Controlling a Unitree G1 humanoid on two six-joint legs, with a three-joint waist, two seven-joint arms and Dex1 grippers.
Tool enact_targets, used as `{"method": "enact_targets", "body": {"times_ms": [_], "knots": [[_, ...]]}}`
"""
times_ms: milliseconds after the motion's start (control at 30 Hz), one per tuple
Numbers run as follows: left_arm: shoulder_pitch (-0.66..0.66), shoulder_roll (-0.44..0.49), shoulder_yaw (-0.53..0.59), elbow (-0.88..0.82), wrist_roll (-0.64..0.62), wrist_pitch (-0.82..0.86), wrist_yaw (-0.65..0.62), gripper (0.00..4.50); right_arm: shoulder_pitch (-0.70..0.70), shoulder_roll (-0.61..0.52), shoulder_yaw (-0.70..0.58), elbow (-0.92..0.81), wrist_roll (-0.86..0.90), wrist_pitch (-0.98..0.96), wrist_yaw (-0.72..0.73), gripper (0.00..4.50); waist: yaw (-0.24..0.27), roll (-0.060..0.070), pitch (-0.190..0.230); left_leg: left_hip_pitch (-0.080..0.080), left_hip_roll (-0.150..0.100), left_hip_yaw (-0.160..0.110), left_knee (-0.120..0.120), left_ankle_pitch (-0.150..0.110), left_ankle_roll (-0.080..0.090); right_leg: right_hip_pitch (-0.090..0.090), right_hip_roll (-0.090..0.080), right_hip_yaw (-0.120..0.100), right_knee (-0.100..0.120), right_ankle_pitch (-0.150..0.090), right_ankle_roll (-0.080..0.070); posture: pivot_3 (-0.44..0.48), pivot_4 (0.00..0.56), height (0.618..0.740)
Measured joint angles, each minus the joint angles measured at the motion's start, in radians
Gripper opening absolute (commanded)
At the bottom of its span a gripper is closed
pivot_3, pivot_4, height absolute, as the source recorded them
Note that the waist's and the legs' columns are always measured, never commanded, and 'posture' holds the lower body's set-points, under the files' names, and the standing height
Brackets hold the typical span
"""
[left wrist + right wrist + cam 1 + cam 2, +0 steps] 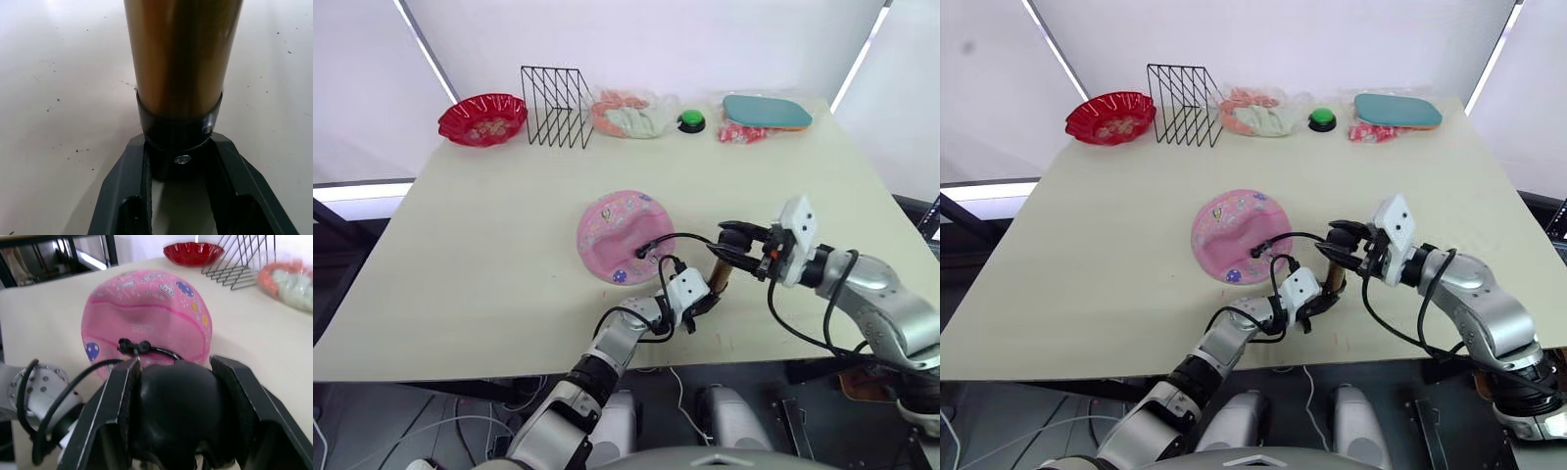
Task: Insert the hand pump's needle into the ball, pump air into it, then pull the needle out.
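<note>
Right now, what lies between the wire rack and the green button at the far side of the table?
In the left eye view, a clear bag of orange and pale items lies between the black wire rack and the green button.

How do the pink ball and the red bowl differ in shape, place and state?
The pink ball is a dented, half-flat disc with cartoon prints; the red bowl is glossy and scalloped, keeping its form. The ball lies near the table's middle, close to both grippers; the bowl sits at the far left corner. The pump's black hose reaches the ball; nothing touches the bowl. Both rest on the table.
</note>
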Motion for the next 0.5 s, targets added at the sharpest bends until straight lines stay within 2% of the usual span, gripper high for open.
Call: {"method": "enact_targets", "body": {"times_ms": [200, 300, 500], "knots": [[0.006, -0.004, 0.002, -0.01, -0.001, -0.002, -0.005, 0.95, -0.093, -0.047, -0.04, -0.009, 0.066, 0.17, 0.011, 1.79, 0.006, 0.002, 0.003, -0.004, 0.0, -0.001, 0.0, 0.0, 0.0, -0.003, 0.0, -0.001, 0.0, 0.0, 0.0, 0.0, 0.15, 0.74], [0.011, -0.001, 0.002, -0.017, -0.003, -0.006, -0.014, 0.95, -0.15, -0.081, -0.104, -0.061, 0.164, 0.284, -0.009, 1.79, 0.005, 0.005, 0.005, -0.011, -0.001, -0.001, 0.001, 0.0, 0.0, -0.009, -0.001, 0.0, 0.0, 0.0, -0.001, 0.0, 0.15, 0.74], [0.018, 0.005, 0.003, -0.015, -0.004, -0.023, -0.023, 0.95, -0.305, -0.16, -0.213, -0.11, 0.347, 0.466, -0.044, 1.79, 0.006, 0.006, 0.007, -0.012, -0.002, -0.002, 0.001, 0.0, 0.001, -0.008, -0.001, -0.001, -0.002, 0.0, -0.001, 0.0, 0.15, 0.74]]}}
